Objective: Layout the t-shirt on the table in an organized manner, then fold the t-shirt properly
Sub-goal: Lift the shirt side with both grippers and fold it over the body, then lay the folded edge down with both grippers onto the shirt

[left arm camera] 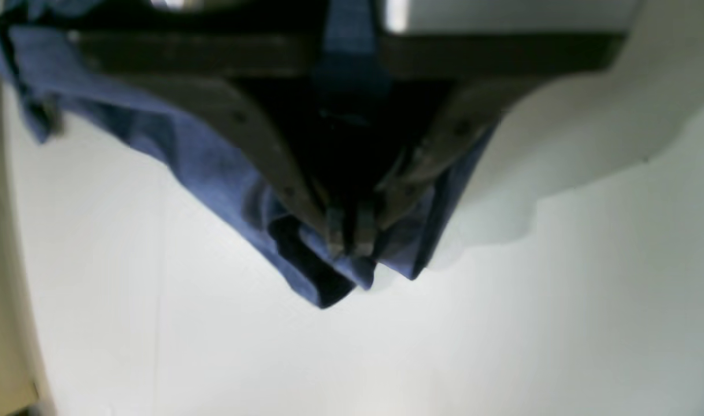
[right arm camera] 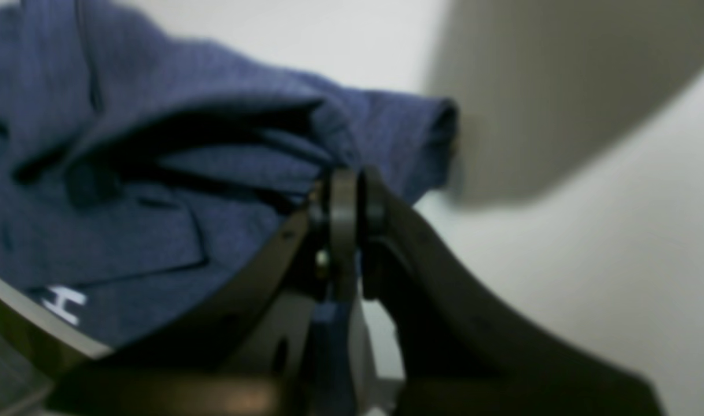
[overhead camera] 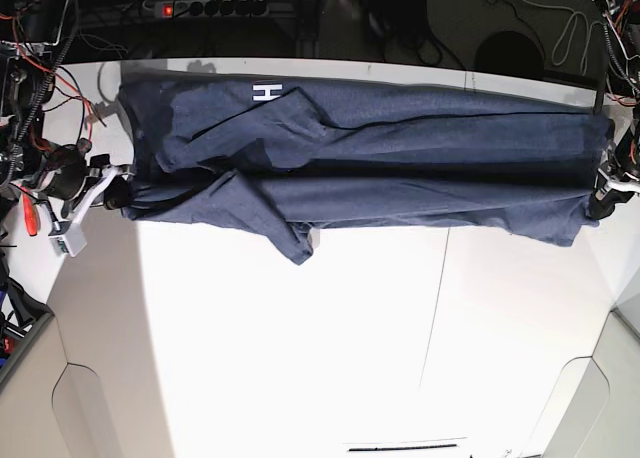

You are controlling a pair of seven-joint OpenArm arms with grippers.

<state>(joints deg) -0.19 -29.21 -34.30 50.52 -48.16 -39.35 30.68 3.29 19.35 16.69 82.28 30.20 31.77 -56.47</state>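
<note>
The dark navy t-shirt (overhead camera: 380,148) hangs stretched sideways over the far half of the white table (overhead camera: 300,358), folded lengthwise with a loose flap drooping near its left part. A white letter H (overhead camera: 265,93) shows near its top edge. My right gripper (overhead camera: 118,190) is shut on the shirt's left end; in the right wrist view the gripper (right arm camera: 352,185) pinches bunched cloth (right arm camera: 155,173) beside the H (right arm camera: 66,303). My left gripper (overhead camera: 600,193) is shut on the right end; in the left wrist view the gripper (left arm camera: 349,245) clamps a fold of cloth (left arm camera: 202,162) above the table (left arm camera: 502,346).
A thin dark seam (overhead camera: 435,288) runs down the table right of centre. Cables and a power strip (overhead camera: 200,6) lie behind the far edge. Wiring and a red-handled tool (overhead camera: 30,213) sit by the right arm's base. The table's front corners are cut in.
</note>
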